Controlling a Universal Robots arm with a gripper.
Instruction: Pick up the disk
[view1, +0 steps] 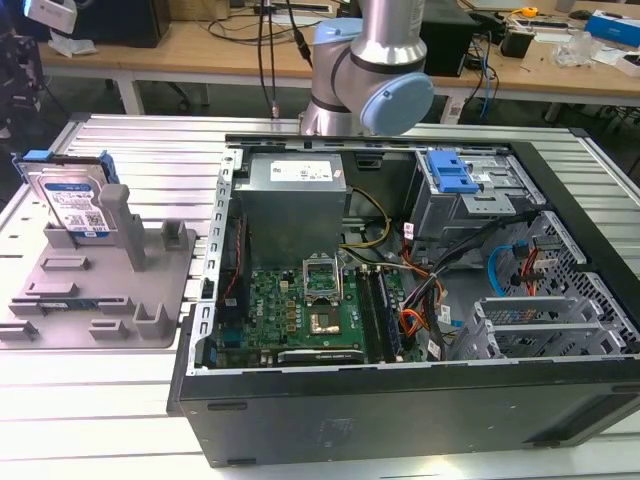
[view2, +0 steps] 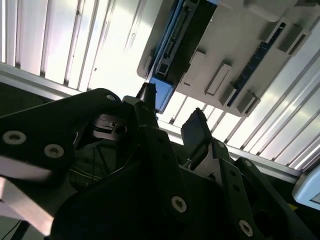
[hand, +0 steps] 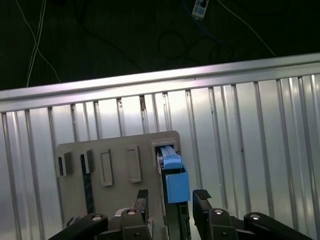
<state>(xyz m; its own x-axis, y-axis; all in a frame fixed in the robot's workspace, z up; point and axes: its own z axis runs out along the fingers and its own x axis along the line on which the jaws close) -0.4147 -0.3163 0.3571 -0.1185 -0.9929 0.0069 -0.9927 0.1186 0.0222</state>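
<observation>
A: Whereabouts of the disk (view1: 72, 205)?

B: Standing on edge in a slot at the rear corner of the grey fixture (view1: 110, 300), on the exterior view's left. Silver, with blue side rails and a white-and-blue label (view1: 82, 215) on the open face.

A: Anything legible on that label?

B: Rows of print and barcode-like blocks, too small to make out. Likewise a white sticker (view1: 295, 172) on the grey metal box inside the computer case (view1: 400, 400).

A: State of the gripper (hand: 172, 196)?

B: Released. Two black fingers (hand: 201, 195) spread wide, clasping nothing. In the first wrist view, poised above the fixture, with the blue end of the disk's rail framed between the fingertips and touching neither. Same open spread in the second wrist view, disk edge-on beyond the tips.

A: And around the fixture?

B: Open black computer case just beside it, on the exterior view's right, both resting on a ribbed metal table (view1: 100, 420). Silver-and-blue arm (view1: 385, 95) rising behind the case, well apart from the fixture.
</observation>
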